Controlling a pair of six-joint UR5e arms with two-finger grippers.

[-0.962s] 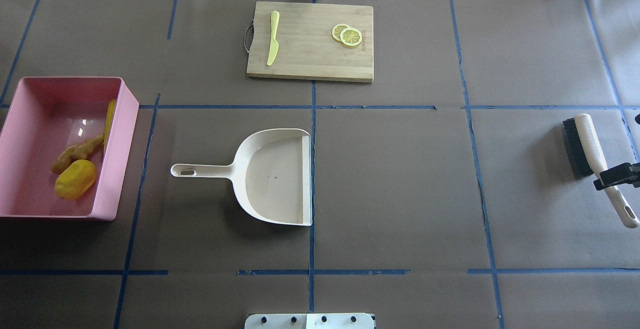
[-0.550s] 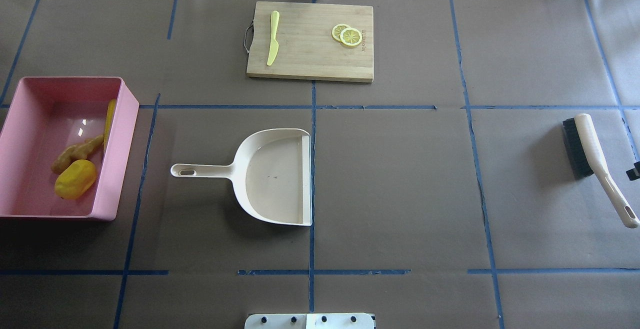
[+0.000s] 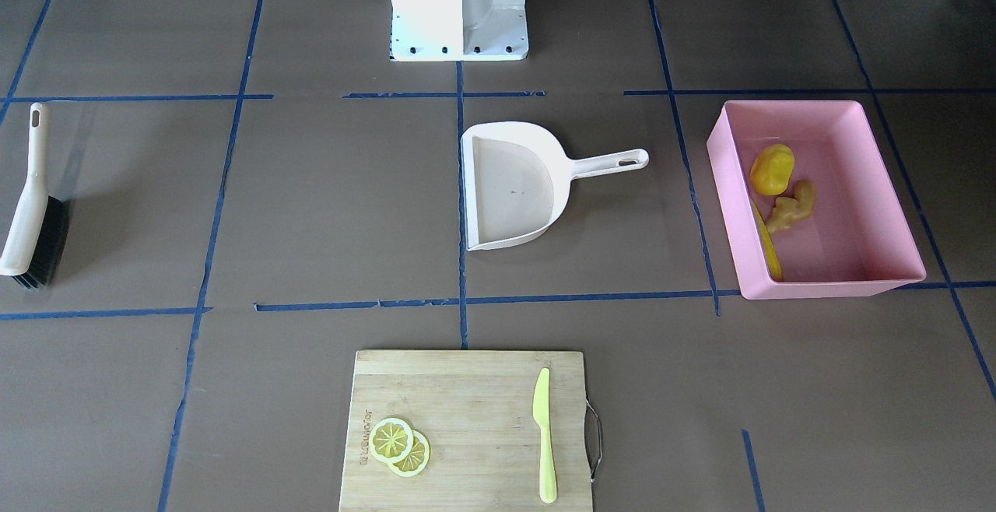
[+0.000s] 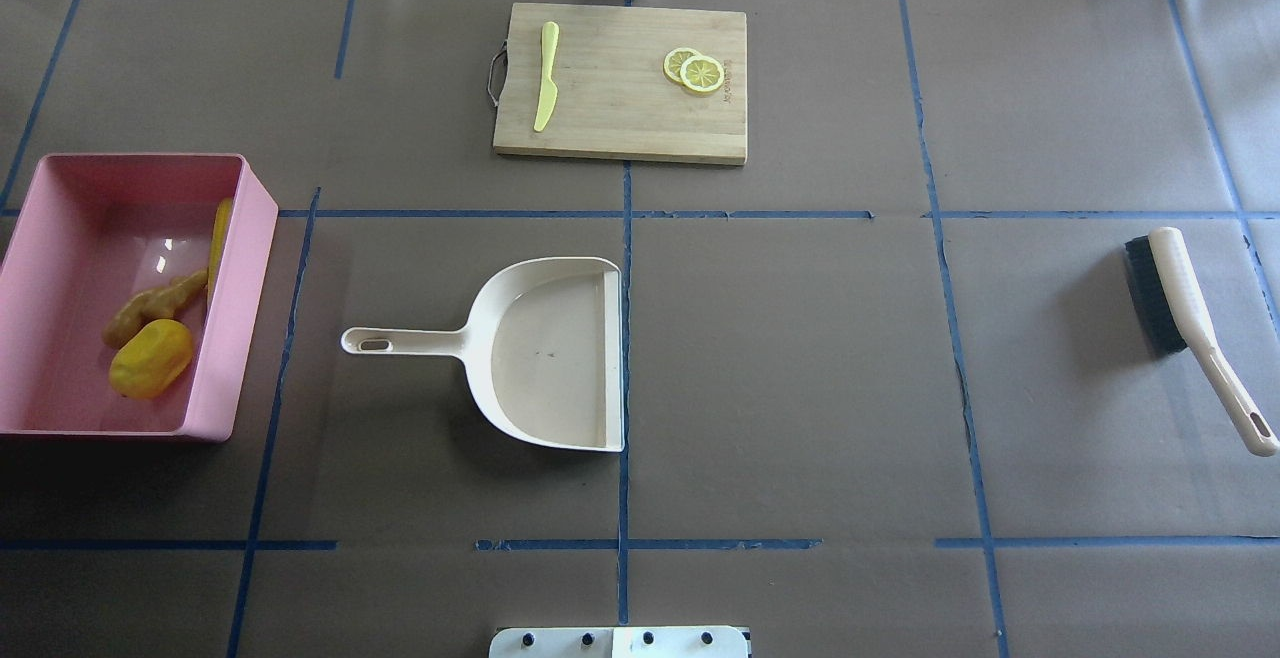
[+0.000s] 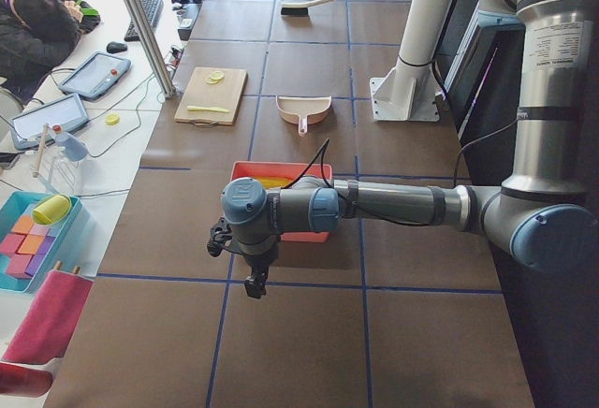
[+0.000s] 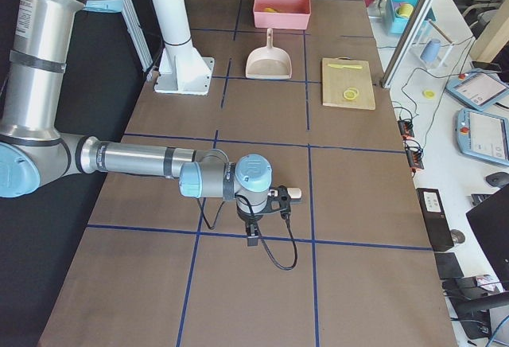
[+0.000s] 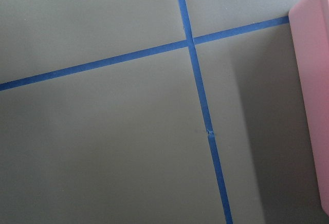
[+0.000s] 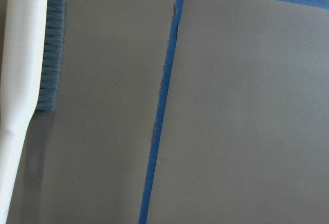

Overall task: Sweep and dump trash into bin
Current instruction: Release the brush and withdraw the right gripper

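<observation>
The pink bin stands at the table's left end; it also shows in the front view. In it lie the yellow potato lump, the tan ginger root and the corn cob against its right wall. Neither gripper shows in the overhead or front view. In the left side view my left gripper hangs over the table just outside the bin. In the right side view my right gripper hangs near the brush. I cannot tell whether either is open or shut.
An empty cream dustpan lies at the table's middle, handle toward the bin. A white brush with black bristles lies at the right end, free of any gripper. A wooden cutting board with a yellow-green knife and lemon slices lies at the far side.
My right gripper was at the brush handle, then drew off to the right and out of the overhead view. The brush stayed lying on the table. Nothing else moved.
</observation>
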